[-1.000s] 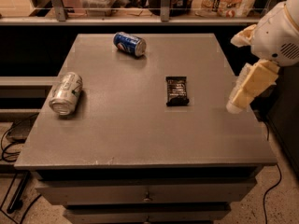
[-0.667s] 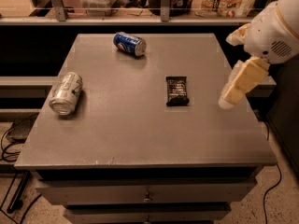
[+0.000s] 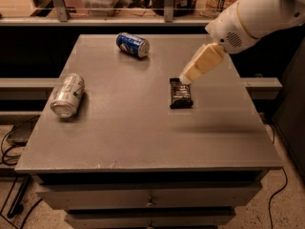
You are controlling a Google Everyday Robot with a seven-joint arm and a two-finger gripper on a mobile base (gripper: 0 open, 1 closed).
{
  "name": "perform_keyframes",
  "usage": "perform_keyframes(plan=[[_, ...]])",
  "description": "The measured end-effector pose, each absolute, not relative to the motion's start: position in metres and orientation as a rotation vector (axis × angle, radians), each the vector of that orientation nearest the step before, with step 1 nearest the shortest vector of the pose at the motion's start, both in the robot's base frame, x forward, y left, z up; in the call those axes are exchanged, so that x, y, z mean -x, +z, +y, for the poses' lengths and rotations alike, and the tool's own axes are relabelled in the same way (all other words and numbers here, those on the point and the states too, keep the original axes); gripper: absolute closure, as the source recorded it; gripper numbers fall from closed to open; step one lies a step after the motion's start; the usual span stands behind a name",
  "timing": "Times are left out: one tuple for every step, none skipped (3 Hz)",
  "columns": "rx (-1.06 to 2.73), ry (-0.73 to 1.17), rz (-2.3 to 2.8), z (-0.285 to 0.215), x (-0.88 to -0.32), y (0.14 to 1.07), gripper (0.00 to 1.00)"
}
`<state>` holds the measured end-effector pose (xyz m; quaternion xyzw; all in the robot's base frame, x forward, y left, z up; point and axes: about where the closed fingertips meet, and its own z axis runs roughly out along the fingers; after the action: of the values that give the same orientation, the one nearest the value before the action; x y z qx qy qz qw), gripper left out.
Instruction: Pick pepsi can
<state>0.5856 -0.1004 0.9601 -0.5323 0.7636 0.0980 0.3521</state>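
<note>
The task is barely begun; the pepsi can lies on its side near the far edge of the desk, untouched and well apart from the tool; the tool hangs over the far end of a dark snack bar, to the right of the can, carrying nothing visible; whether it is wide or narrow I cannot tell; a silver can lies on its side at the left; by my judgement, reaching across, gripping and lifting are all left.

Grey worktop, pepsi can on side at 12, silver-white can on side at 9, dark snack bar at 3, gripper well above bar's far end.
</note>
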Motion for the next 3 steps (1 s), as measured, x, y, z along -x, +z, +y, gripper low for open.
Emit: perform_keyframes(plan=[[1.234,0.336,1.896,-0.061,-0.636,0.964,0.00],[1.230,0.328,1.890,-0.062,-0.637,0.966,0.00],[1.234,0.372,1.905,-0.040,-0.647,0.953,0.00]])
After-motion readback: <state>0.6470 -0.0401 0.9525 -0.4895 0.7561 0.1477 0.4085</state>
